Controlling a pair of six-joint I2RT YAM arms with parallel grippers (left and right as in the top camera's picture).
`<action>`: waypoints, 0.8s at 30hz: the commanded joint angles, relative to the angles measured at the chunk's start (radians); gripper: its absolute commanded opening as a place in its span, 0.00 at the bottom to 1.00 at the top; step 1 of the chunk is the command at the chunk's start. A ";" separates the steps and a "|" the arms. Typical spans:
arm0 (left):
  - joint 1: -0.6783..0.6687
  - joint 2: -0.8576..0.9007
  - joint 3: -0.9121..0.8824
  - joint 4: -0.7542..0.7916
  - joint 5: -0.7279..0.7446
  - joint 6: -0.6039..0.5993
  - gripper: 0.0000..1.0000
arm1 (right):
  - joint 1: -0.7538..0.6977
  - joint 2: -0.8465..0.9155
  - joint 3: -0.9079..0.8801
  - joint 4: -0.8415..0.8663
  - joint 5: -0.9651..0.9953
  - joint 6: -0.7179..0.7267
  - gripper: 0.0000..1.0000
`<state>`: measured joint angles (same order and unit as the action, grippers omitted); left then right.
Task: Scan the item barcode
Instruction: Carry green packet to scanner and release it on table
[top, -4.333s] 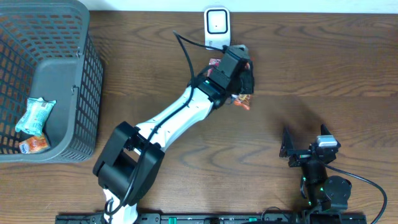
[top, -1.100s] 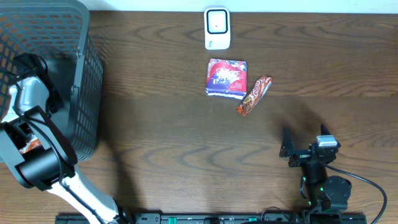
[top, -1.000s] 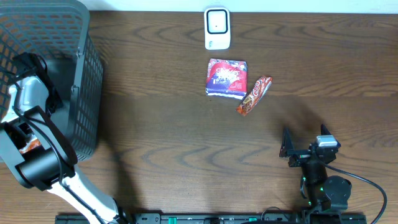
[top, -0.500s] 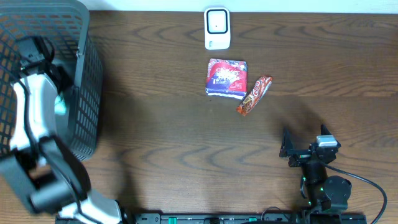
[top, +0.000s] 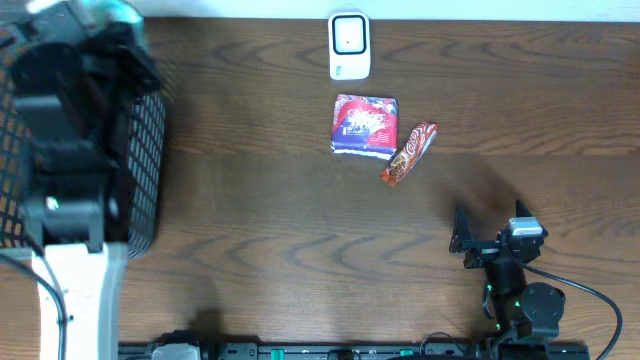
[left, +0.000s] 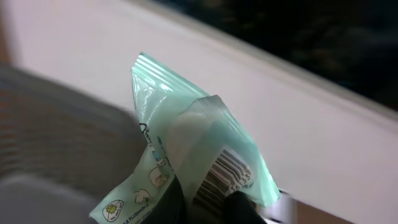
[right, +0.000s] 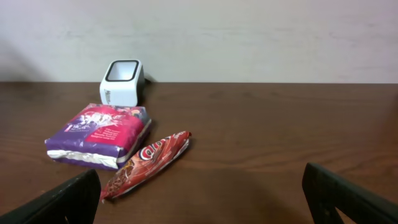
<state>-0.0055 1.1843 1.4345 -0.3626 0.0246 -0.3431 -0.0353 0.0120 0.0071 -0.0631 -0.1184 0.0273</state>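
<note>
My left gripper is shut on a pale green snack packet, which stands up between the dark fingers with its barcode facing the wrist camera. In the overhead view the left arm is raised high over the basket and blurred, and a bit of the green packet shows at the top left. The white scanner stands at the table's back edge, also seen in the right wrist view. My right gripper rests open at the front right, holding nothing.
A dark mesh basket stands at the far left, mostly hidden by the left arm. A purple packet and a red snack bar lie just in front of the scanner.
The left arm has lifted out of the basket toward the overhead camera, carrying the green packet. The right arm, purple packet and red bar have not moved.
</note>
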 joint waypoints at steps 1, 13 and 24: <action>-0.129 -0.008 0.008 0.002 0.013 -0.037 0.07 | -0.006 -0.005 -0.002 -0.004 0.000 0.013 0.99; -0.483 0.313 0.008 0.002 0.010 -0.068 0.07 | -0.006 -0.005 -0.002 -0.004 0.000 0.013 0.99; -0.656 0.611 0.008 -0.014 0.009 -0.212 0.07 | -0.006 -0.005 -0.002 -0.004 0.000 0.013 0.99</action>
<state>-0.6331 1.7706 1.4345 -0.3691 0.0322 -0.5213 -0.0357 0.0120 0.0071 -0.0631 -0.1184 0.0269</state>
